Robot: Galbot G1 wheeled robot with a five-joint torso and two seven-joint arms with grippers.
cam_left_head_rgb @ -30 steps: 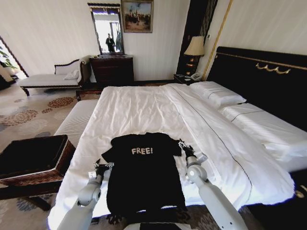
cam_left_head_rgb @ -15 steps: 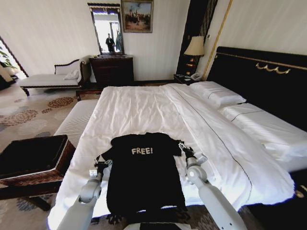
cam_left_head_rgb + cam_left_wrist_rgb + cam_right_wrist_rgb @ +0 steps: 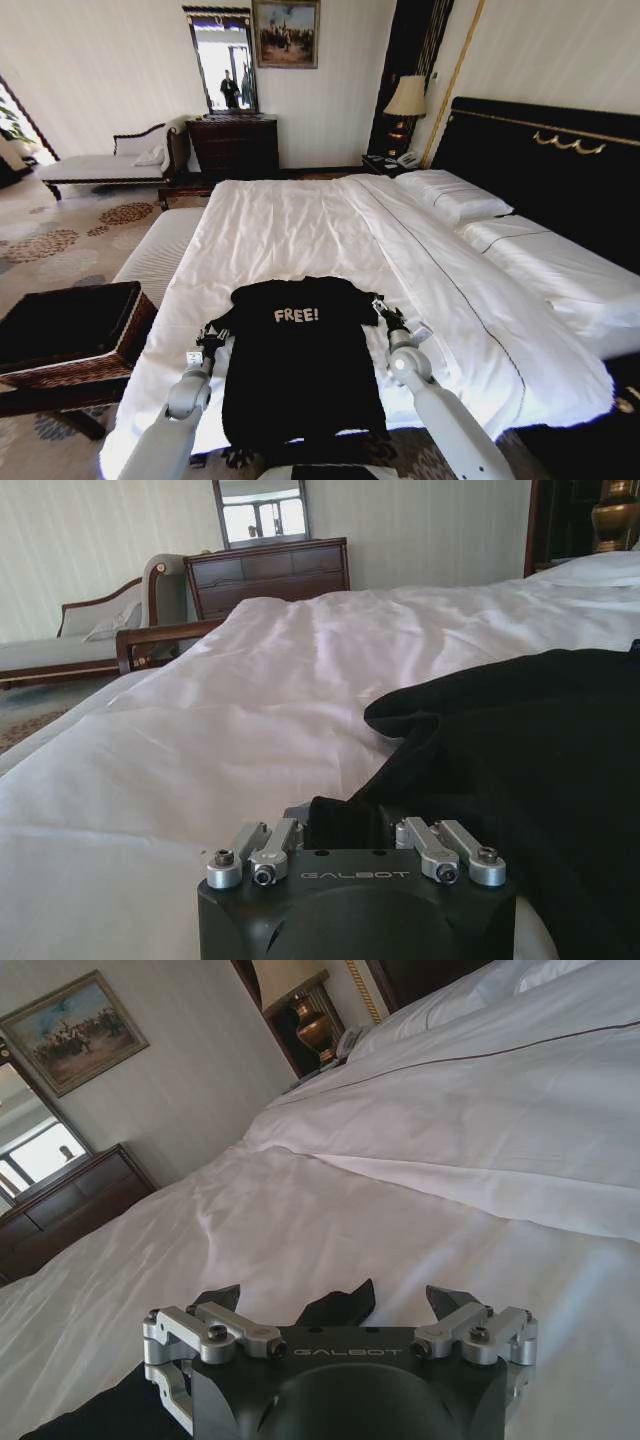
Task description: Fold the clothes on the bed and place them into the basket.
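Bed (image 3: 300, 230): white duvet, black gold-trimmed headboard (image 3: 540, 165) along the 3 o'clock side. Two white pillows (image 3: 455, 195) lie against it. Black T-shirt (image 3: 300, 360) lies flat at 6 o'clock near the foot edge, chest lettering up, hem hanging over the edge. Rest of the duvet lightly wrinkled.

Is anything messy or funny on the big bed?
Nothing much. The black T-shirt lies flat on the white bed, with its bottom hem hanging over the near edge. The left gripper and right gripper sit at its sleeves.
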